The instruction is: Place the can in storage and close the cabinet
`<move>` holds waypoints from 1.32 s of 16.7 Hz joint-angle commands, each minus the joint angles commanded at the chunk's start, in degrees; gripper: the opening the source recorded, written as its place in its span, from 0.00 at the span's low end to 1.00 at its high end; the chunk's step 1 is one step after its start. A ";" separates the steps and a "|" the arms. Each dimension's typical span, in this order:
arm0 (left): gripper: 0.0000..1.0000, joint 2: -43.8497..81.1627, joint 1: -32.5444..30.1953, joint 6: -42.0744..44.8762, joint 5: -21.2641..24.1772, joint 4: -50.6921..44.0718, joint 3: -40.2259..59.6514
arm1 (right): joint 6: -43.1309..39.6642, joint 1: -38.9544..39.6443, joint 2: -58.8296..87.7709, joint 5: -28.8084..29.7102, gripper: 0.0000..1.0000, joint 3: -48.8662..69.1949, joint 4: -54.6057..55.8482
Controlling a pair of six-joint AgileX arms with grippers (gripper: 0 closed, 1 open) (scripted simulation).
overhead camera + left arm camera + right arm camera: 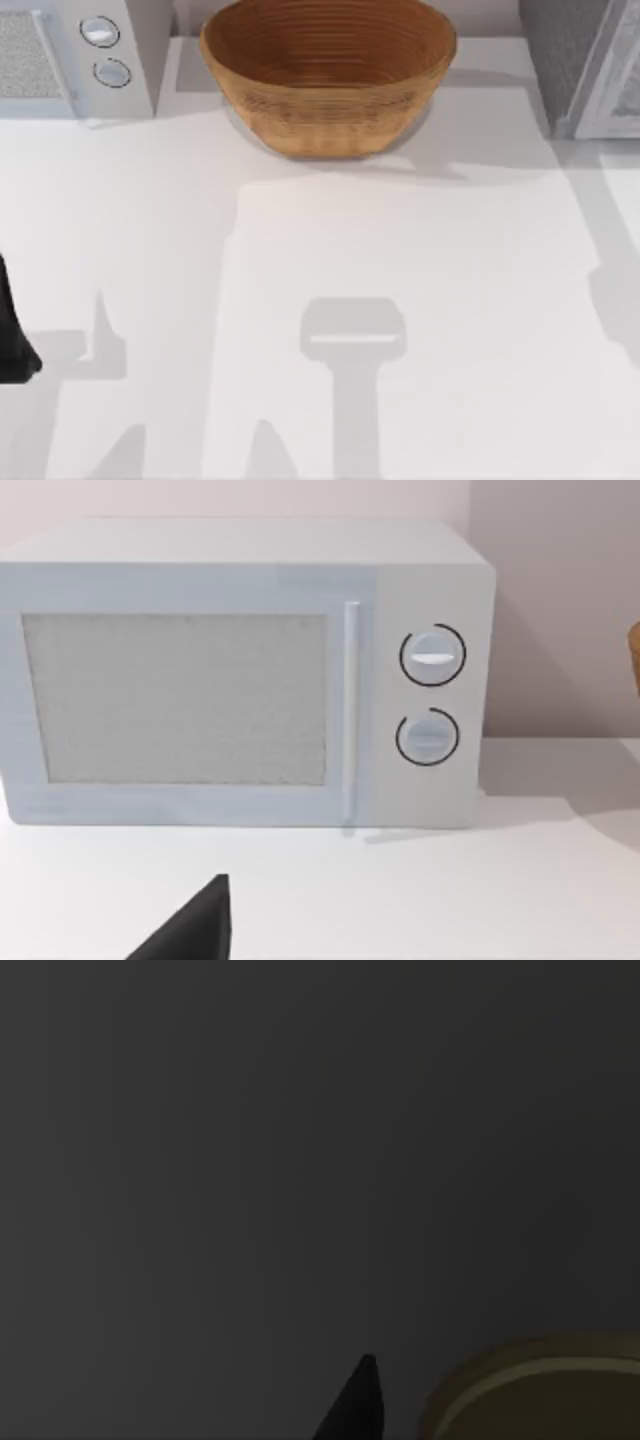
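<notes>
white table (330,300) spread across the top view, bare in the middle but for shadows. at its far left corner, a pale microwave (240,670), door shut, two round dials (432,657) stacked beside the handle. at the far right corner, a grey cabinet (560,60) with a pale framed door (620,95) standing at an angle to it, so judged open rather than closed. between the two, against the back edge, a big woven bowl (328,75), upright and holding nothing. at the table's left edge, the dark left arm (10,330), parked low, its left gripper (195,930) facing the microwave from well apart and touching nothing; grip there cannot be told. right wrist view dark; grip of the right gripper likewise cannot be told.

where the can sits cannot be told for sure. judged from the open door and the dark right view: probably at the storing step, with the can in or near the cabinet. next move, as a judgement: release the can upright on the shelf, back out straight without brushing it, then swing the door fully shut.
</notes>
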 joint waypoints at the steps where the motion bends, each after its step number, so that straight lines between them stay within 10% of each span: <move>1: 1.00 0.00 0.00 0.00 0.00 0.00 0.00 | 0.00 0.00 0.00 0.00 0.75 0.00 0.00; 5: 1.00 0.00 0.00 0.00 0.00 0.00 0.00 | 0.00 0.00 0.00 0.00 1.00 0.00 0.00; 22: 1.00 0.00 0.00 0.00 0.00 0.00 0.00 | -1.37 -0.17 -17.45 -2.96 1.00 -18.36 7.99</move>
